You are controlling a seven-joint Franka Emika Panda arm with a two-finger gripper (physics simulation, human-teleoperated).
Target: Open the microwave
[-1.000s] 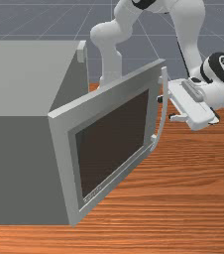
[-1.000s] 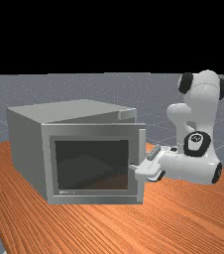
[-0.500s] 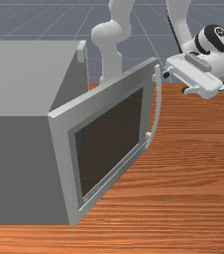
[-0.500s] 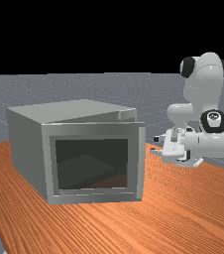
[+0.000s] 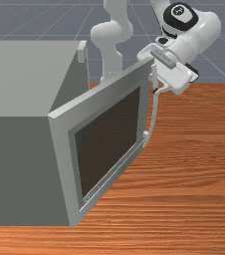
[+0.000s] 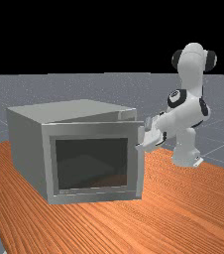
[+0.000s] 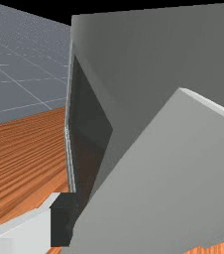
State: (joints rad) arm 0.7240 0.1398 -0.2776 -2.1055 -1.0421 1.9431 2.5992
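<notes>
Grey box-shaped microwave (image 5: 20,79) sits at front view's left, on orange-brown wood tabletop (image 5: 194,149). Its grey, dark-windowed rectangular door (image 5: 63,159) stands partly open. White-and-grey two-finger pincer (image 5: 170,75) is at door's upper free corner, one dark-tipped finger (image 5: 157,91) by the curved light-grey handle (image 5: 155,110); contact unclear.

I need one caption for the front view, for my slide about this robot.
Microwave with its door partly open, the Panda gripper by the upper part of the curved handle.
</notes>
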